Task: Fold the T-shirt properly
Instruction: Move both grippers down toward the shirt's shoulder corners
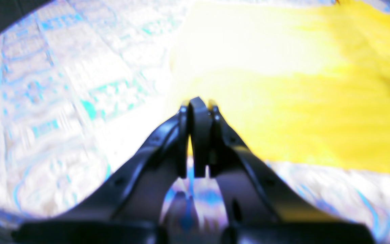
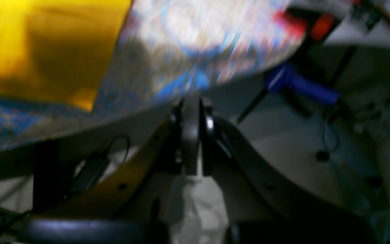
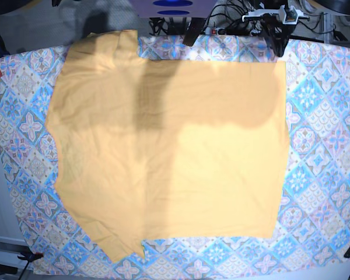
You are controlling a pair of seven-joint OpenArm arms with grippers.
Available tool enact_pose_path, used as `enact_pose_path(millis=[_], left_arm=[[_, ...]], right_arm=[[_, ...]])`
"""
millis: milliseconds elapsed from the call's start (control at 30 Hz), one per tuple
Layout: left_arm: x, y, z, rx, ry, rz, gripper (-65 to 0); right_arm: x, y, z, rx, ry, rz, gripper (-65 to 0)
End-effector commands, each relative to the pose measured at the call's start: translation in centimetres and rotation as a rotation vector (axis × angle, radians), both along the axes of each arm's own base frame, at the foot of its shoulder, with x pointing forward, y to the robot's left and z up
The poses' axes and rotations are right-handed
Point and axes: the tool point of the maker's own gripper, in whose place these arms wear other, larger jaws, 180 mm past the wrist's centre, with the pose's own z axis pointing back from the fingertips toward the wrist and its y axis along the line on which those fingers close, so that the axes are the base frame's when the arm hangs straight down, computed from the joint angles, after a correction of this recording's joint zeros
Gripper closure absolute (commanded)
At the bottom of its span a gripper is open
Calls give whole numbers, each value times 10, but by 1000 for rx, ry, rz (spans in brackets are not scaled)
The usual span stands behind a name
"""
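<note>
Hanging over the patterned tablecloth (image 1: 63, 101) with its jaws pressed together and nothing between them, the left gripper (image 1: 199, 103) sits near the edge of the T-shirt (image 1: 300, 101). The right gripper (image 2: 191, 103) is likewise pinched closed and empty, off the table's edge. Spread flat across the tablecloth (image 3: 321, 175), the yellow-orange T-shirt (image 3: 169, 151) lies unfolded.

A big yellow T-shirt (image 3: 169, 151) lies flat and spread out on a blue and pink tablecloth (image 3: 321, 175). Its sleeves are on the left. A dark shadow falls across the top part.
</note>
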Motion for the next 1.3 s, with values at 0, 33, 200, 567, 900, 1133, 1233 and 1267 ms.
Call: enact_pose_path(millis=[0, 33, 200, 567, 900, 1133, 1233, 1267], left_arm=[[0, 7, 16, 21, -46, 9, 0], [0, 10, 24, 31, -59, 14, 0], [2, 16, 58, 56, -124, 19, 0], [31, 20, 59, 24, 55, 24, 0], [52, 13, 57, 8, 227, -42, 0], [61, 13, 61, 37, 269, -98, 0], [64, 13, 58, 40, 287, -102, -23], [64, 14, 55, 39, 303, -100, -37]], right_arm=[[-9, -1, 13, -19, -11, 13, -1], [-5, -1, 19, -24, -30, 25, -10], [18, 4, 31, 4, -37, 65, -79], [95, 4, 55, 61, 34, 90, -95], [136, 23, 47, -13, 189, 207, -113], [157, 20, 51, -14, 242, 179, -184], [166, 19, 53, -11, 262, 164, -206], [170, 19, 54, -11, 263, 160, -210]])
